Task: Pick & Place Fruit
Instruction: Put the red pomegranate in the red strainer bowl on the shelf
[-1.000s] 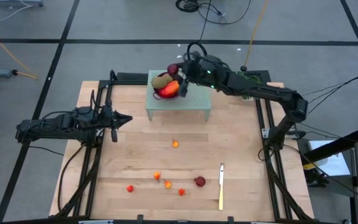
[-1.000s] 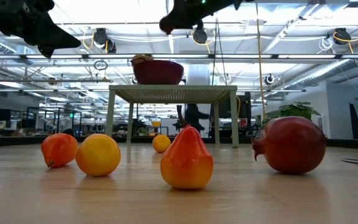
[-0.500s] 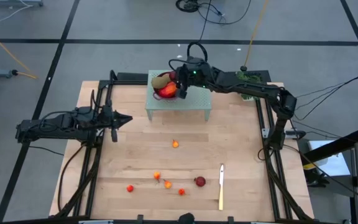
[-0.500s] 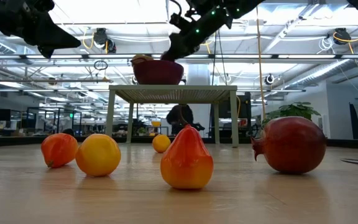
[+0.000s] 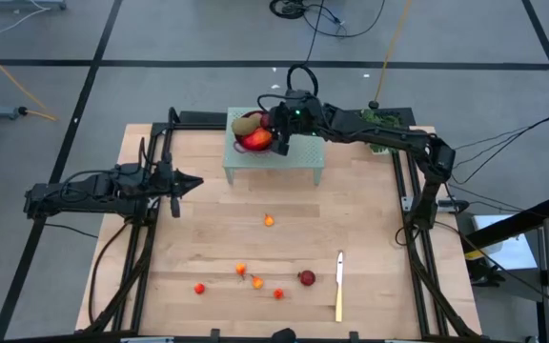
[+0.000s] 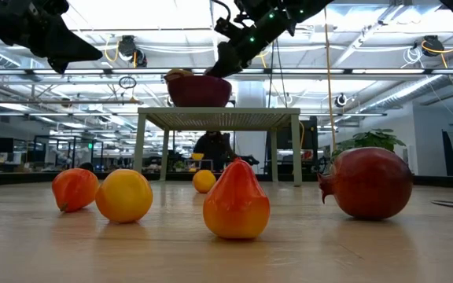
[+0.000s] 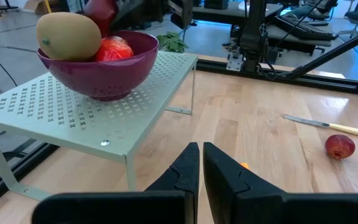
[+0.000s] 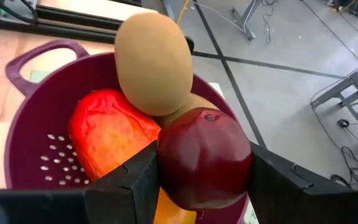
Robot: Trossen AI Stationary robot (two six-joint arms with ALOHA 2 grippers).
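Observation:
A purple bowl stands on a pale green perforated stand at the table's far side. It holds a red-orange fruit and two brown ovals. My right gripper hangs over the bowl's right side, shut on a dark red round fruit. Another dark red fruit and several small orange-red balls lie on the near half of the table. My left gripper waits, shut, at the table's left. My right gripper pinches the dark red round fruit by its two opposite sides, one finger on each flank. The fingers slant down from the table's right. The fruit is lifted, just above the fruit in the bowl; whether it touches them I cannot tell.
A yellow-handled knife lies near the table's near right corner. One orange ball sits alone mid-table. Black frame rails run along the table's left and right edges. In the low view a person shows behind the stand.
My right gripper, keeping the dark red fruit, came down toward the bowl and a little toward the near edge, then held still over the bowl. The fruit on the table has not moved.

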